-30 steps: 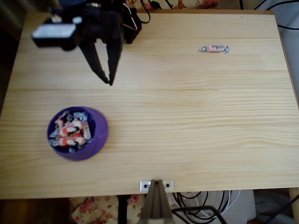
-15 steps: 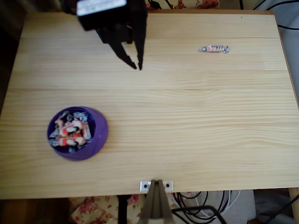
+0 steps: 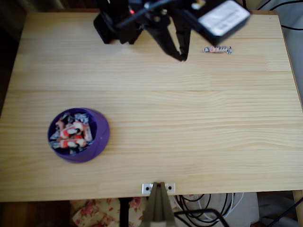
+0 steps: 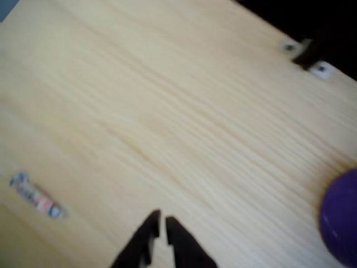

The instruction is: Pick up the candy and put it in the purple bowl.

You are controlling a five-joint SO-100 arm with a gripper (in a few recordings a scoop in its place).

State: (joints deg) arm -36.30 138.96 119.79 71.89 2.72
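From where I stand, nothing here can be read. The candy on the table carries red-orange print on its white wrapper, but it is too small and blurred to make out, perhaps lettering. The white label on the arm looks blank, and the wrappers in the purple bowl are just as illegible

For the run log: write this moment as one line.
hand: shut, empty, left of candy | candy: on table | purple bowl: holds other candies
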